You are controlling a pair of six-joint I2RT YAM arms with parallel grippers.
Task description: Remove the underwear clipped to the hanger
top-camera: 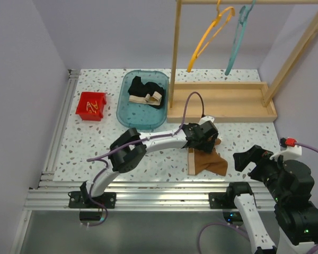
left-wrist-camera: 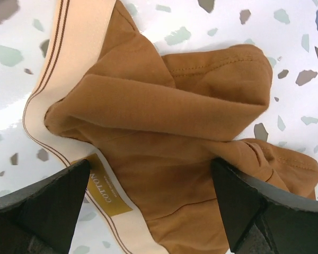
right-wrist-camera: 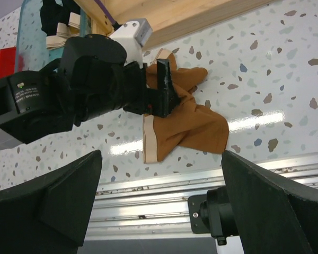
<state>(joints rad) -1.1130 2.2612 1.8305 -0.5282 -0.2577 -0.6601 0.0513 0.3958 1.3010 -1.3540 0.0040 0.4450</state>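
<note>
Brown underwear lies crumpled on the table. L claw is right over it, open wide, one finger each side, holding nothing. R claw is near the front edge, also wide open & empty. Black underwear sits in the teal tub.

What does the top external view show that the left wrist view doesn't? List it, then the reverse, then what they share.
Only top external: the teal bin holding the black underwear, the red box, the wooden rack with an orange hanger and a teal hanger, and the right gripper.
Only left wrist: the COTTON label and the thin stripes on the beige waistband.
Both: the brown underwear lying on the speckled table, with the left gripper over it.
</note>
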